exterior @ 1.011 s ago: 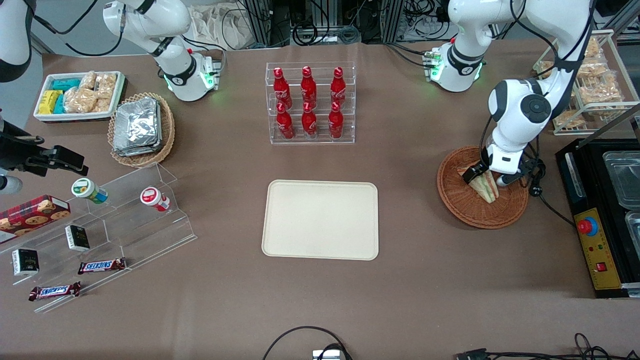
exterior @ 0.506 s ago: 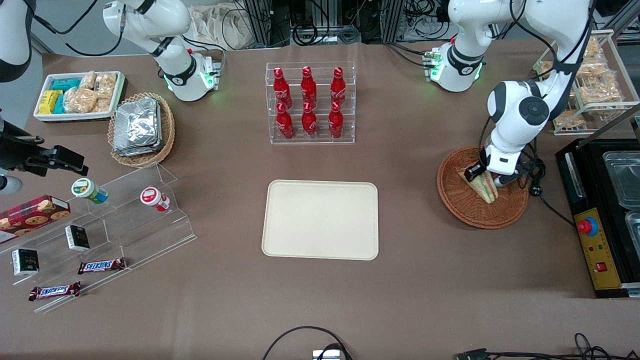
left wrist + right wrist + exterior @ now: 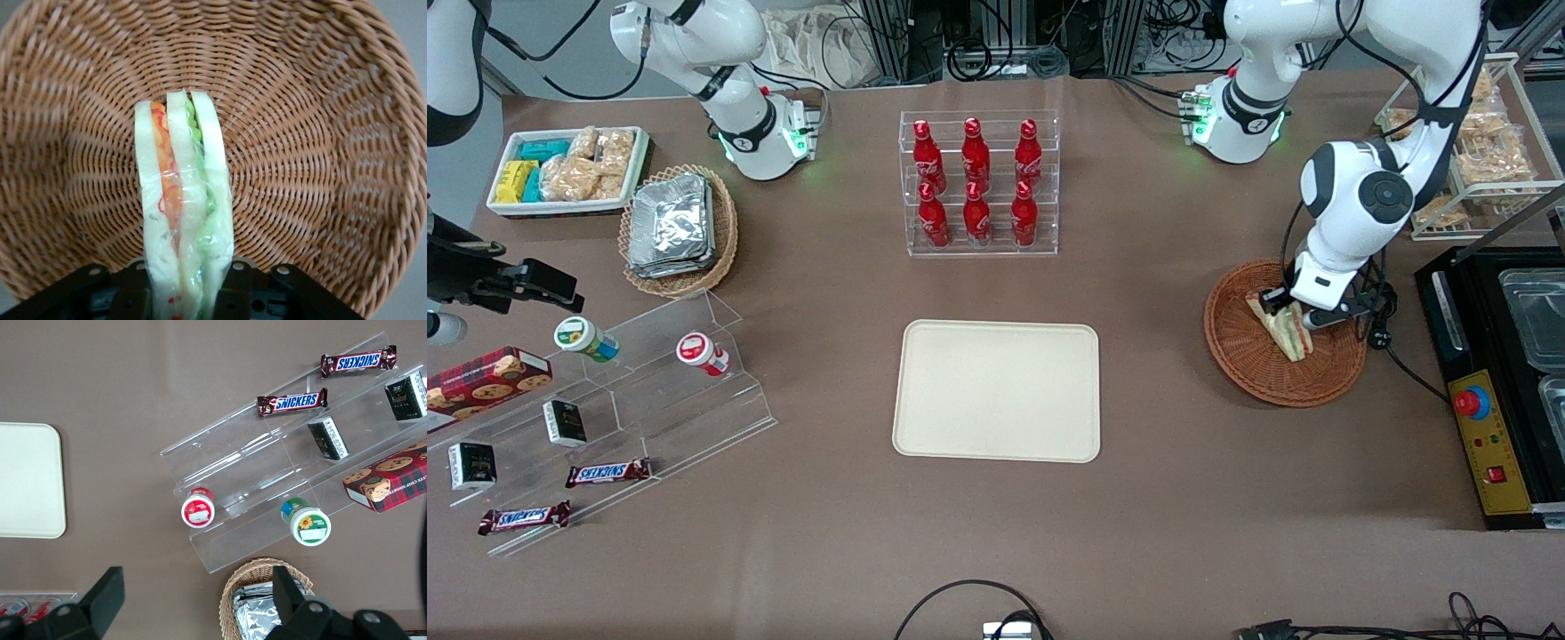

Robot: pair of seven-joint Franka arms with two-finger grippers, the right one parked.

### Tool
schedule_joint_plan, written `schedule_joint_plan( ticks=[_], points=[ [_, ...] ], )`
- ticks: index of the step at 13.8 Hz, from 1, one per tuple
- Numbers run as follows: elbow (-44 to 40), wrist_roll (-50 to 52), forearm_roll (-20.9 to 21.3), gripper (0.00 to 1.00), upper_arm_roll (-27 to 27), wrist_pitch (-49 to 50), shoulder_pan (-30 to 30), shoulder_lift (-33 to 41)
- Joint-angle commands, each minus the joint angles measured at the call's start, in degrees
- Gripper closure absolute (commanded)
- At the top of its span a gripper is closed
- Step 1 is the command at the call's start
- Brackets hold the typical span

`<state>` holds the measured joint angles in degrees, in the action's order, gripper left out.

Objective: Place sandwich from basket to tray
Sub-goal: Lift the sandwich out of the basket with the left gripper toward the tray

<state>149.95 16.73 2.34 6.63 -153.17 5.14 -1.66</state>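
Over the round reddish-brown wicker basket point(image 3: 1284, 333), the left gripper point(image 3: 1288, 309) pinches the soft, squashable, slippery-wrapped triangular white-bread sandwich point(image 3: 183, 213) across its flat bread faces.

Your left arm reaches from its base down toward the working arm's end of the desk, its elbow joint bent high and the forearm dropping steeply to the wrist. The wrist points almost straight down, and the gripper point(image 3: 1285, 309) is held just over the basket point(image 3: 1249, 356). Its fingers point(image 3: 230, 303) are closed against the two bread faces of the sandwich point(image 3: 181, 220), one on each side, gripping it near one end. The sandwich stands on edge between them, its layers facing the wrist camera.
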Motion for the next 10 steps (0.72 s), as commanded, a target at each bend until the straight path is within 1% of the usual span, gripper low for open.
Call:
schedule_joint_plan(
  ticks=[1,7,8,10],
  points=[
    [-0.4,-9.0,0.7,0.75,0.4,4.2,0.4,6.0],
    [-2.6,-25.7,0.6,0.75,1.0,5.6,-1.4,9.0],
    [-3.0,-27.7,0.4,0.75,1.0,5.6,-1.8,9.0],
    [-3.8,-28.2,-0.2,0.75,1.0,5.7,-3.5,8.8]
  ],
)
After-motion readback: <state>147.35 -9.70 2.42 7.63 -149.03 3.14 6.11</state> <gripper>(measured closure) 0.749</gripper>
